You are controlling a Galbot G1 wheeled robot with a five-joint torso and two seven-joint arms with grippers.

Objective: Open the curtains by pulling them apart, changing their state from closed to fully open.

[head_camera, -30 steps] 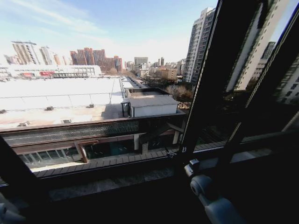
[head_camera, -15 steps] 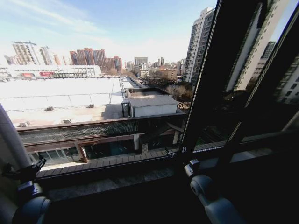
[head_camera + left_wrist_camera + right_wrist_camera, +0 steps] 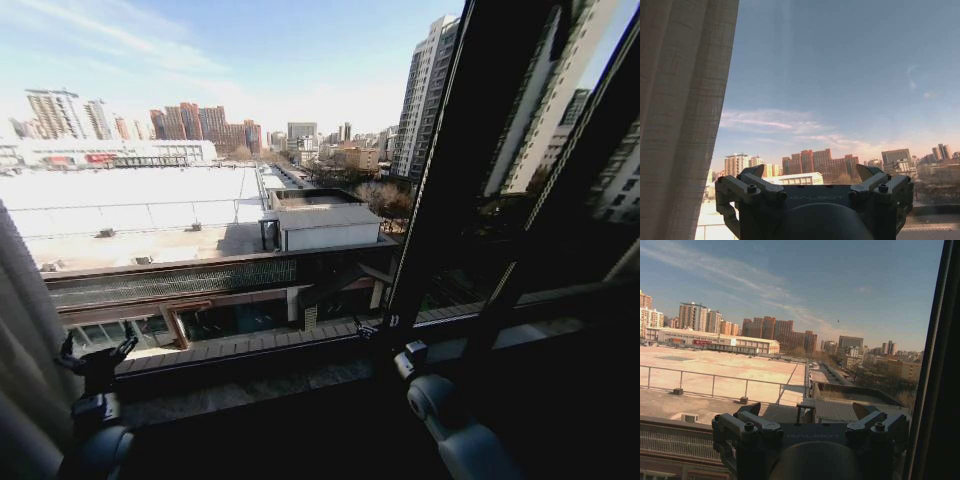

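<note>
Head view: one window (image 3: pixel 230 200), spanning most of the scene, with a city of rooftops and towers beyond the glass. One dark vertical window frame (image 3: pixel 450 170) right of centre, running from the top edge down to the sill. One dark sill (image 3: pixel 250 395) along the bottom.

Curtains: one sheer pleated panel (image 3: pixel 25 330) visible, gathered at the far left edge of the head view; pale, with vertical folds. In the left wrist view the same panel (image 3: pixel 682 120) hangs as a tall column beside open glass.

Grippers: two.
- Left gripper (image 3: pixel 96 355): low at the left, raised in front of the sill, just beside the curtain's inner edge, the fabric lying on its outer side. Whether it touches the fabric cannot be told. In the left wrist view the gripper (image 3: pixel 810 172) has its two fingers spread wide, with sky and skyline between them and nothing held.
- Right gripper (image 3: pixel 372 327): low at centre-right, close to the foot of the window frame, well apart from the curtain. In the right wrist view this gripper (image 3: pixel 807 410) also stands wide apart and empty, facing rooftops through the glass, the frame (image 3: pixel 940 360) alongside it.
</note>
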